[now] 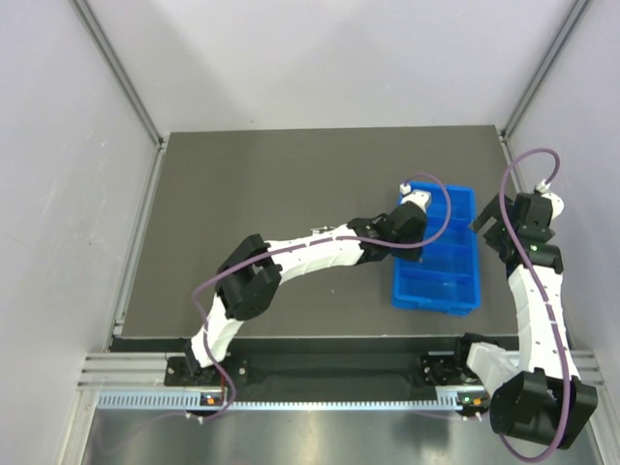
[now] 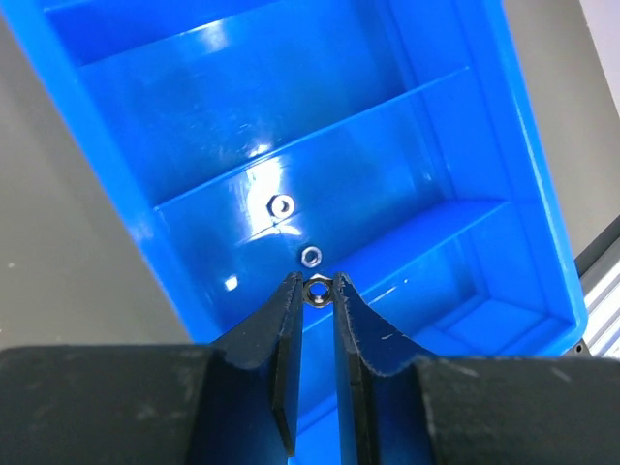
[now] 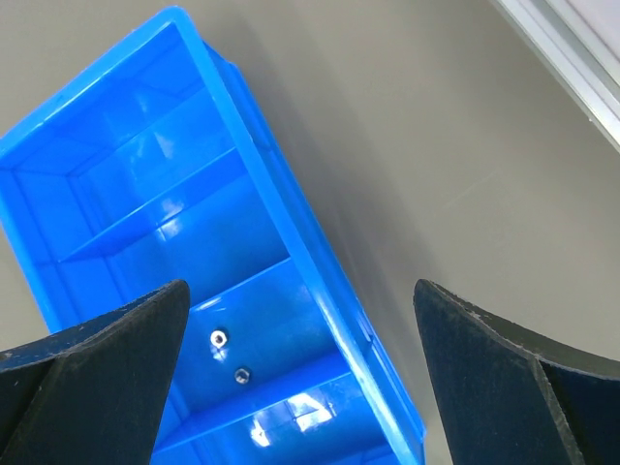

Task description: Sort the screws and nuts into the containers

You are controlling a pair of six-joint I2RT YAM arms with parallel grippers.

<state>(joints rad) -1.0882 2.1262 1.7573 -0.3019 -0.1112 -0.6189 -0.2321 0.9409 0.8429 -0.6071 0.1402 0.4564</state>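
I'm looking down on a dark grey counter point(image 1: 271, 184) boxed in by plain white walls point(image 1: 339, 58), with metal posts point(image 1: 116, 68) running up the corners. The surface is matte and flat. The blue tray point(image 1: 436, 289) sits on its right side, long axis running away from me.

The left arm point(image 1: 310, 254) reaches across the counter and over the tray. On its wrist camera the left fingers point(image 2: 317, 283) are drawn nearly together, with only a thin slit between them, and they pinch one nut point(image 2: 317, 292) right at their tips. The held nut hangs above the tray floor, close to a cross wall.

The right fingers point(image 3: 300, 291) are spread wide and hold nothing. From above they hang by the tray's far right corner, off to the side of the left arm. Their camera looks past them at the tray's long rim and the bare counter next to it.

The tray is split by cross walls into four compartments in a row. Two loose nuts point(image 2: 281, 204) lie flat on the floor of one inner compartment, near each other but not touching. The closer of the two lies just beyond the left fingertips. The right wrist view shows the same pair in that compartment.
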